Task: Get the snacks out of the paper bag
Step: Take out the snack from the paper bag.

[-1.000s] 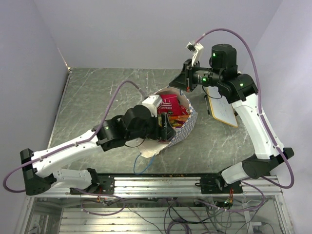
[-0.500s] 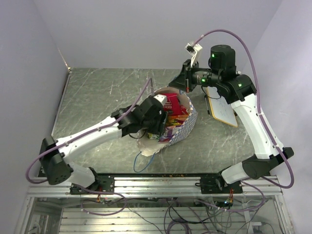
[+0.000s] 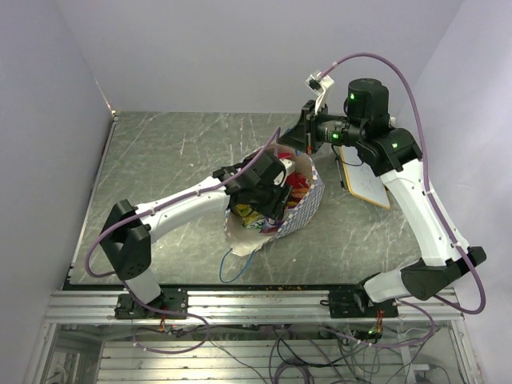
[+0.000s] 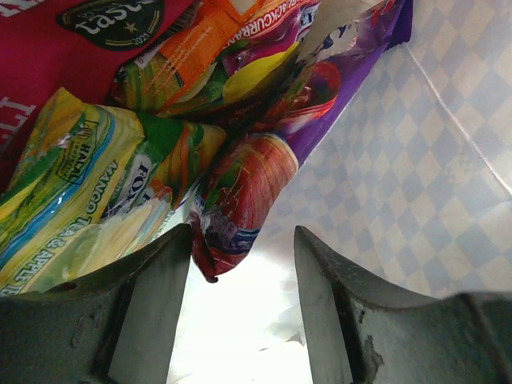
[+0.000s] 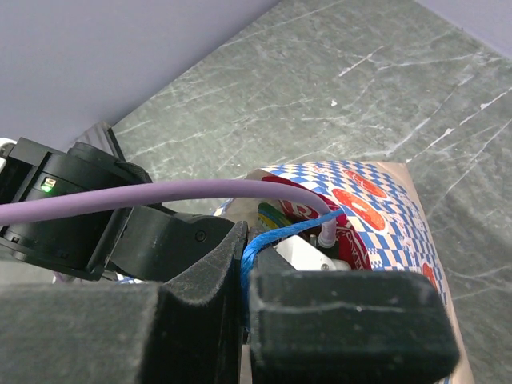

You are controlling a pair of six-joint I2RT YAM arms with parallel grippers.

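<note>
The paper bag (image 3: 302,210), blue-and-white checkered with orange marks, lies open in the table's middle; it also shows in the right wrist view (image 5: 376,204). My left gripper (image 3: 276,200) is inside the bag's mouth, open, among the snacks. In the left wrist view (image 4: 242,264) a purple-red packet (image 4: 240,192) hangs between the fingertips, near the left finger (image 4: 156,312), and a yellow-green packet (image 4: 88,184) lies left. My right gripper (image 3: 302,138) is shut on the bag's blue string handle (image 5: 276,240) and holds it up at the bag's far rim.
A flat white board with a tan edge (image 3: 364,178) lies right of the bag, under my right arm. A second blue string handle (image 3: 232,268) loops on the table near the bag's front. The table's left edge (image 3: 100,176) runs along the wall.
My left arm has stretched forward and its gripper has gone deeper into the bag's mouth, among the packets. My right gripper holds the handle in nearly the same place.
</note>
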